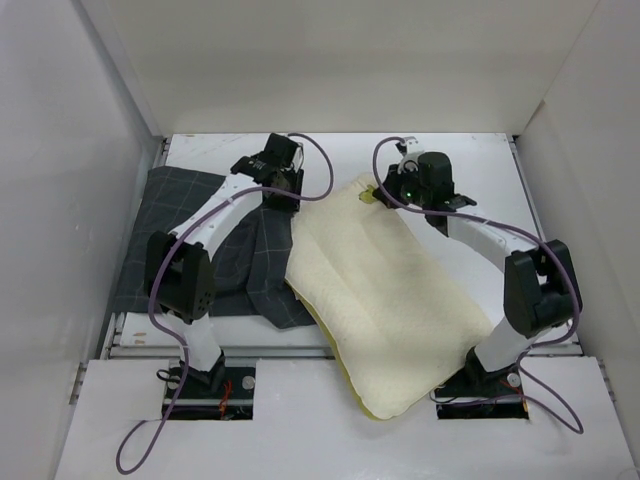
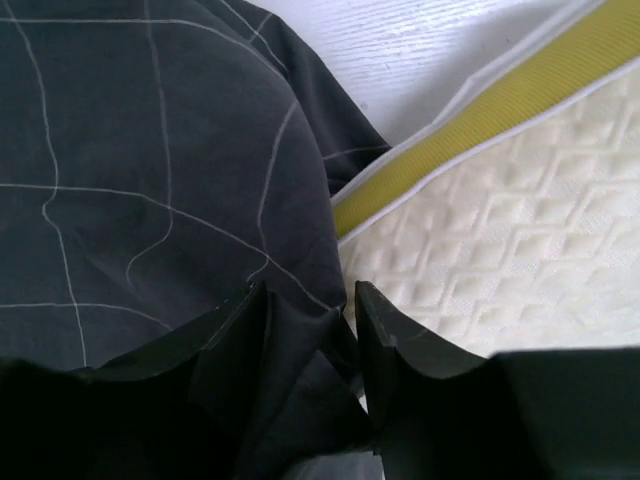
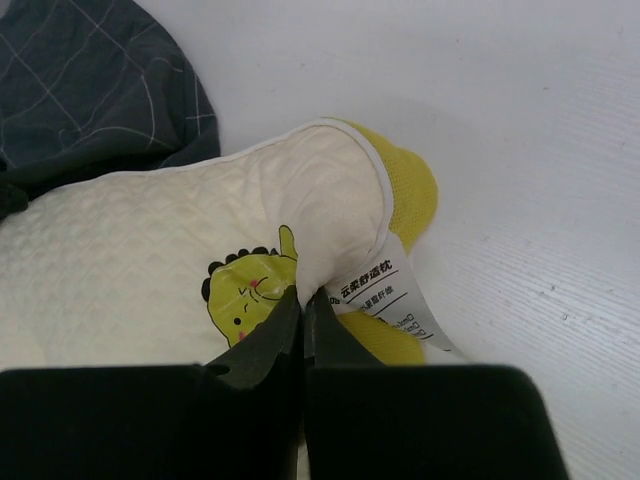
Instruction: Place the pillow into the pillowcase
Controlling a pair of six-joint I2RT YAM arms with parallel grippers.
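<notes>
The cream quilted pillow (image 1: pixel 390 290) lies diagonally across the table's right half, its near end hanging over the front edge. The dark checked pillowcase (image 1: pixel 190 250) is spread on the left, its right edge touching the pillow. My left gripper (image 1: pixel 284 192) is at the case's far right edge; in the left wrist view its jaws (image 2: pixel 310 300) are open around a bunched fold of pillowcase (image 2: pixel 150 150) beside the pillow's yellow side band (image 2: pixel 500 100). My right gripper (image 1: pixel 388 193) is at the pillow's far corner, shut (image 3: pixel 303 295) on a pinch of cream pillow (image 3: pixel 130 260) fabric next to a white label (image 3: pixel 385 290).
White enclosure walls (image 1: pixel 70 150) stand on the left, back and right. The white table (image 1: pixel 480 160) shows beyond the pillow. A green cartoon print (image 3: pixel 245 290) marks the pillow's corner. A fold of pillowcase (image 3: pixel 90 80) lies just left of that corner.
</notes>
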